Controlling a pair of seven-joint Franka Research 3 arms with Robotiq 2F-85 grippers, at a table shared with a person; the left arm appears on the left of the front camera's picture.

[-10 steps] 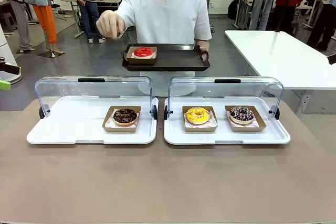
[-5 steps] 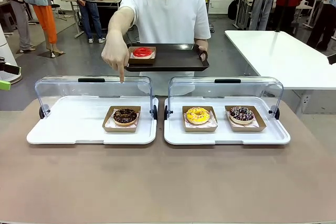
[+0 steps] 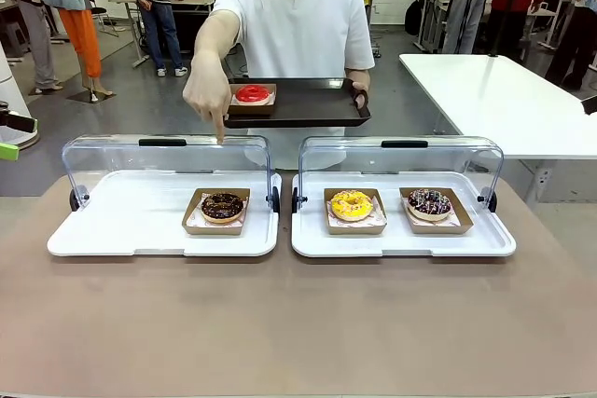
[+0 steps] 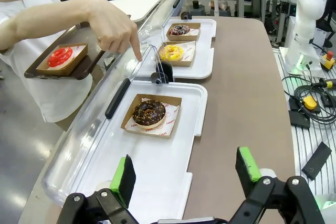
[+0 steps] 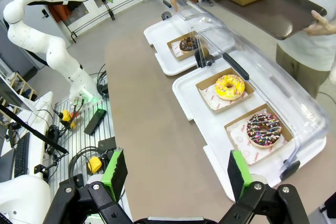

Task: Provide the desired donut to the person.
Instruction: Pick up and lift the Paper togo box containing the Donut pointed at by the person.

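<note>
The left claw (image 4: 186,174) is spread wide, nothing between its green pads, and looks along the left case (image 4: 157,156), a white tray with its clear lid swung up at the far side. Inside that case, toward its right end, sits the chocolate donut (image 3: 222,205), alone in a brown card tray. The left wrist view brings out what the front view blurs: dark glaze flecked with pale and coloured sprinkles, and printed paper under it. From the front, the person (image 3: 298,30) stands behind the gap between the two cases, and one hand (image 3: 205,95) points a finger down, its tip at the lid's top edge, straight over that donut. The other hand holds a black tray (image 3: 312,109) carrying a red donut (image 3: 253,92). Right of the left case, a second case (image 3: 401,247) holds a yellow donut (image 3: 352,203) and a sprinkled donut (image 3: 429,200). The right wrist view sees these two closest, the chocolate one beyond. The right claw (image 5: 177,177) is likewise spread and empty, over the brown table (image 5: 147,129).
</note>
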